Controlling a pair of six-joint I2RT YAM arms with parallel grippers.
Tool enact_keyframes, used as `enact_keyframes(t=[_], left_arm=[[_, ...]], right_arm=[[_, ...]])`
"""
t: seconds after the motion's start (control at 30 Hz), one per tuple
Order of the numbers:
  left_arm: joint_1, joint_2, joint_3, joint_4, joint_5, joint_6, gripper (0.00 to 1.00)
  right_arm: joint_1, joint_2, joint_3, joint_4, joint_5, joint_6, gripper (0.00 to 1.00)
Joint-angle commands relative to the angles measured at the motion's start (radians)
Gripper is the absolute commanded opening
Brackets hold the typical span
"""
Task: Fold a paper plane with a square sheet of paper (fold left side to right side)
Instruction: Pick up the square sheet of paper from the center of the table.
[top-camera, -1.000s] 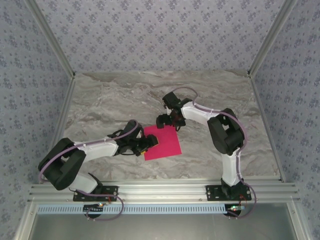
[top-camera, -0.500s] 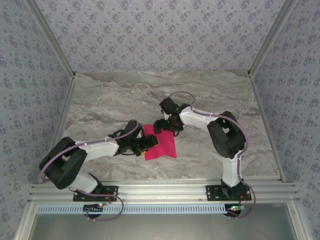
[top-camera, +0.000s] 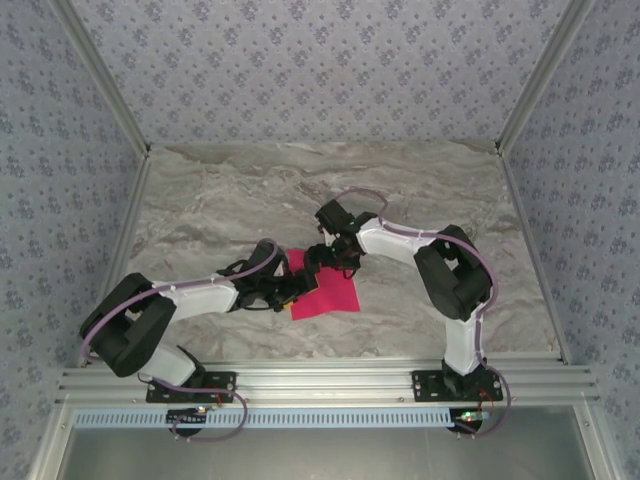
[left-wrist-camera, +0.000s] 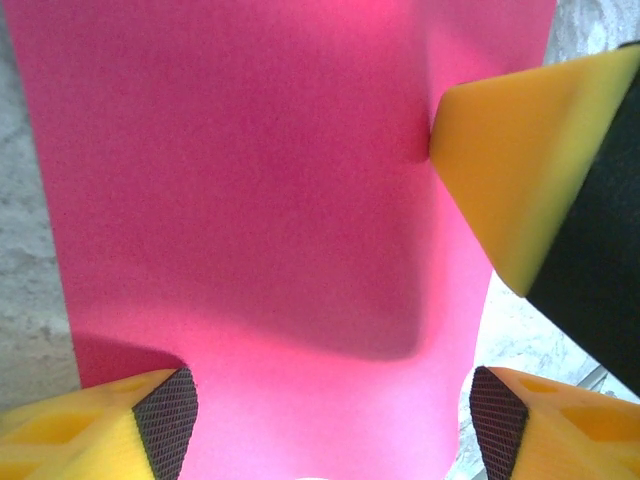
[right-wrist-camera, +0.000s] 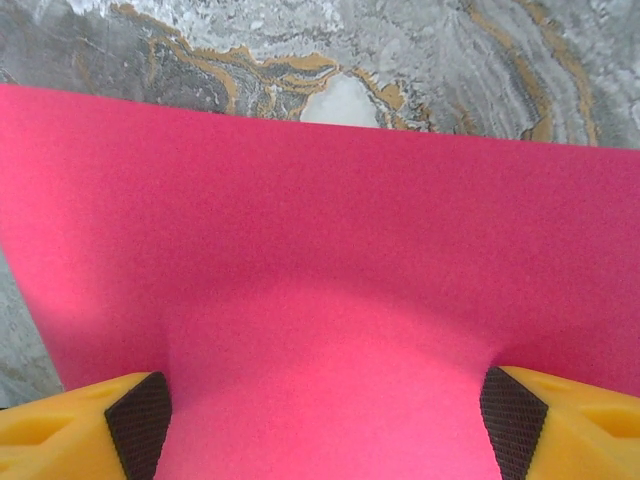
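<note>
Bare table (top-camera: 220, 210) is lying open all around the square sheet of paper (top-camera: 336, 294); left gripper (left-wrist-camera: 330, 415) and right gripper (right-wrist-camera: 325, 425) are both straddling it, fingers spread wide

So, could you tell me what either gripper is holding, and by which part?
Nothing is gripped: the left gripper and right gripper stand open over the square sheet of paper.

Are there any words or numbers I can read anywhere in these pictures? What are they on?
None to read. The pink square sheet of paper is blank, the wallpaper has only little flower shapes, and the marble table carries no writing.
</note>
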Motion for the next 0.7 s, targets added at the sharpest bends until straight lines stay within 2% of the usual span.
enact_keyframes(t=[0.0,0.2,0.5,0.67], left_arm=[[-0.007,0.003,-0.024,-0.009,-0.028,-0.027,0.77],[-0.007,0.022,-0.011,-0.034,-0.038,-0.015,0.77],[-0.008,0.073,0.018,0.011,-0.02,-0.026,0.77],[-0.015,0.086,0.026,0.026,-0.015,-0.024,0.77]], right_arm=[[0.003,-0.027,-0.027,-0.042,-0.072,0.003,0.86],[-0.035,-0.073,-0.04,-0.031,-0.079,-0.007,0.87],[-0.043,-0.037,-0.08,0.028,-0.152,0.039,0.7],[-0.047,-0.041,-0.133,0.093,-0.212,0.076,0.68]])
